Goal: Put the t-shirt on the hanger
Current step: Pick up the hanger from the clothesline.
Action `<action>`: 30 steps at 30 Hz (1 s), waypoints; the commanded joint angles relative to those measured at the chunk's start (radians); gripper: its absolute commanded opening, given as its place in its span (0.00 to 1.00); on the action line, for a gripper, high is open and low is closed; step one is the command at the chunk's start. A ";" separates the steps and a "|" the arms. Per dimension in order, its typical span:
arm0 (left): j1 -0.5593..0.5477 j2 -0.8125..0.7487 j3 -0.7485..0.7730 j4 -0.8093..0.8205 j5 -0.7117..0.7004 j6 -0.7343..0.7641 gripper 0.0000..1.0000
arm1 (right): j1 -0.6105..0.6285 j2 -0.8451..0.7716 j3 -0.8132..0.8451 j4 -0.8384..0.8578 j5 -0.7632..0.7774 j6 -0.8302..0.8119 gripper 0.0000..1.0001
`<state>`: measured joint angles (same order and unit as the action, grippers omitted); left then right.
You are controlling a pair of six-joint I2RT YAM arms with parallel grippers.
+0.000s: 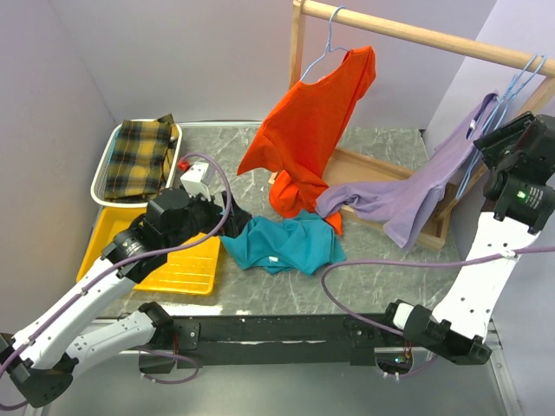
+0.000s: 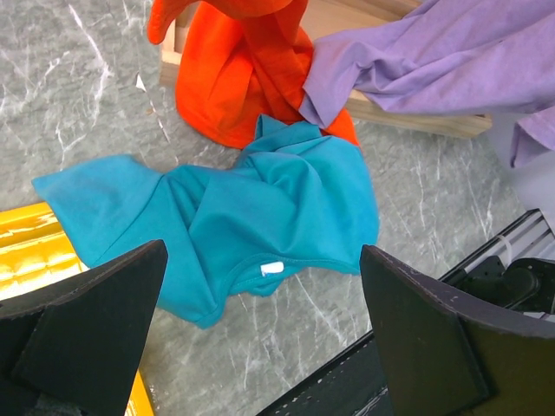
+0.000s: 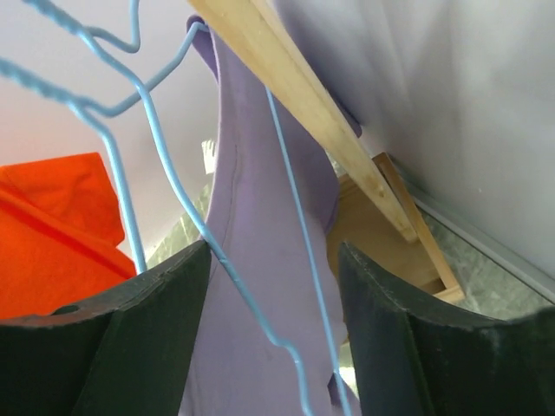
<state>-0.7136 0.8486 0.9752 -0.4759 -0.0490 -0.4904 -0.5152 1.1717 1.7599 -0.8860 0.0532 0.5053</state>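
T-shirt (image 1: 282, 245) lies crumpled on the table (image 1: 381, 277) in front of the wooden rail (image 1: 416, 33), touching the hem of the orange shirt (image 1: 316, 121) hung from the rail. Left gripper (image 2: 263, 260) hovers over the t-shirt, fingers wide apart, empty. Right gripper (image 3: 273, 260) is at the rail's right end, fingers apart either side of the hanger (image 3: 184, 195) wire, not clamped.

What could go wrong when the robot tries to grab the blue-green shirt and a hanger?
1. The t-shirt lies crumpled right against the orange shirt and near the lilac shirt. The open left gripper might pinch only a bunched fold, or a neighbour's cloth too.
2. The open right gripper has a wire of the hanger between its fingers, with other wires and the lilac shirt close by. It might catch the wrong hanger or snag that shirt.
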 commanded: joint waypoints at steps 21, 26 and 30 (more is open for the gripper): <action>0.008 0.006 -0.027 0.028 0.001 0.023 0.99 | 0.033 0.039 0.052 0.035 -0.006 -0.051 0.00; 0.008 0.003 -0.030 0.026 -0.005 0.023 0.99 | 0.110 0.081 0.114 0.012 0.036 -0.086 0.00; 0.008 -0.006 -0.035 0.023 -0.012 0.023 1.00 | 0.199 0.146 0.208 -0.045 0.091 -0.117 0.00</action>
<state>-0.7097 0.8608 0.9463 -0.4763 -0.0502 -0.4892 -0.3683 1.2713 1.8671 -0.8993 0.0605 0.4206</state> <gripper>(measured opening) 0.994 0.025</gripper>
